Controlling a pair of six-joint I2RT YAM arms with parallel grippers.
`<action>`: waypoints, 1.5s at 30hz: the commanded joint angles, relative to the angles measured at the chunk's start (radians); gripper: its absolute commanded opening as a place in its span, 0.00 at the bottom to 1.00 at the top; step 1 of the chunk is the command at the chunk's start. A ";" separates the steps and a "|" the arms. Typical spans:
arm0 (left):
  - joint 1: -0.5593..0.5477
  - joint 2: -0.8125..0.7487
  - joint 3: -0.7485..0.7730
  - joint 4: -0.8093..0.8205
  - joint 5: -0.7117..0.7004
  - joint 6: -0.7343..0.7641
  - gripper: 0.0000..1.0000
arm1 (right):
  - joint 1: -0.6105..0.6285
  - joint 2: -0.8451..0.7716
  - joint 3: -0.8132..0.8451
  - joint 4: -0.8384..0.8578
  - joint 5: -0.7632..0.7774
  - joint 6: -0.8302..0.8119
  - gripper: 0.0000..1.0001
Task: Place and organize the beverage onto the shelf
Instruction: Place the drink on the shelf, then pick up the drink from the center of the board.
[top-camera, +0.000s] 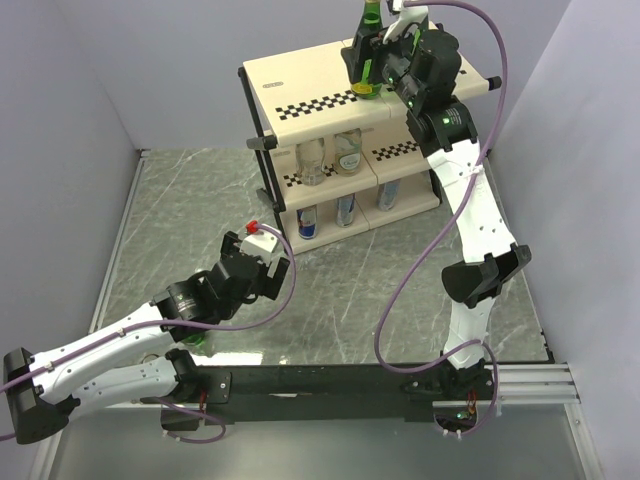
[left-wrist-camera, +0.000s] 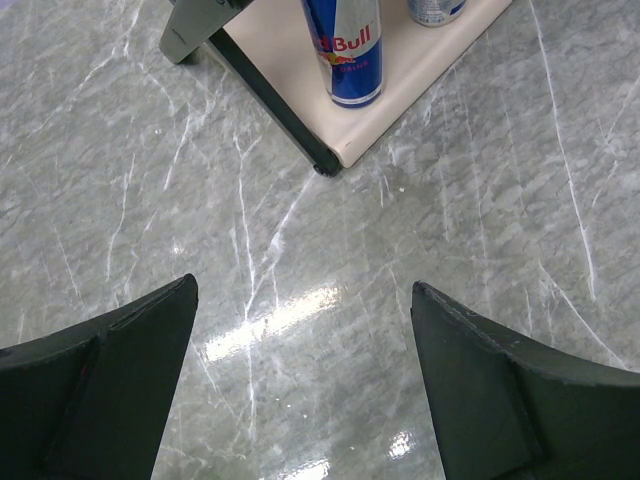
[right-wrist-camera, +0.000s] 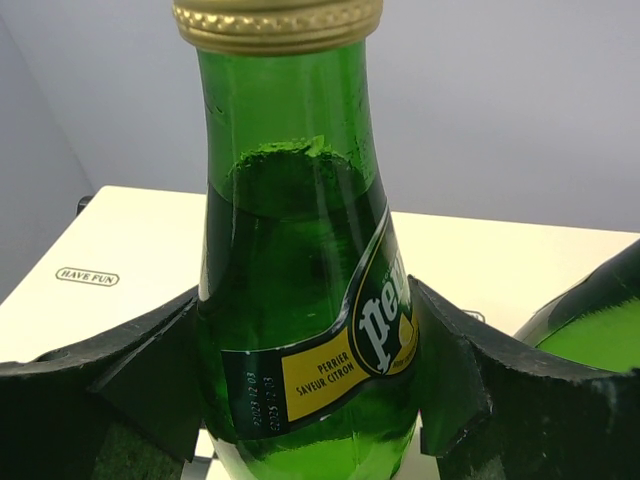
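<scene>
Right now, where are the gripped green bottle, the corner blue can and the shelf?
green bottle (right-wrist-camera: 290, 250), right wrist view, on its glass above the label.
blue can (left-wrist-camera: 345, 55), left wrist view, on its printed side.
shelf (top-camera: 310, 85), top external view, on its bare top panel.

The desk (left-wrist-camera: 120, 180) beneath the left tool (left-wrist-camera: 303, 287) is glossy grey marble crossed by thin white veins. A bright glare patch (left-wrist-camera: 285, 318) lies on it just below that tool's gap. A pale plain side wall (top-camera: 60, 150) stands well to that tool's left. A back wall (right-wrist-camera: 500, 100) of the same colour rises behind the right tool (right-wrist-camera: 305, 330). A black rail (top-camera: 330, 380) runs along the desk's near edge, well behind both tools.
</scene>
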 joint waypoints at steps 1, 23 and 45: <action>-0.002 0.002 -0.001 0.007 -0.012 0.000 0.93 | -0.011 -0.046 0.030 0.204 0.007 0.013 0.36; -0.002 -0.003 0.002 0.006 -0.006 -0.003 0.93 | -0.010 -0.083 -0.013 0.197 0.014 0.020 0.85; -0.002 -0.030 0.004 0.012 -0.001 -0.011 0.93 | -0.010 -0.192 0.012 0.162 0.016 0.016 0.88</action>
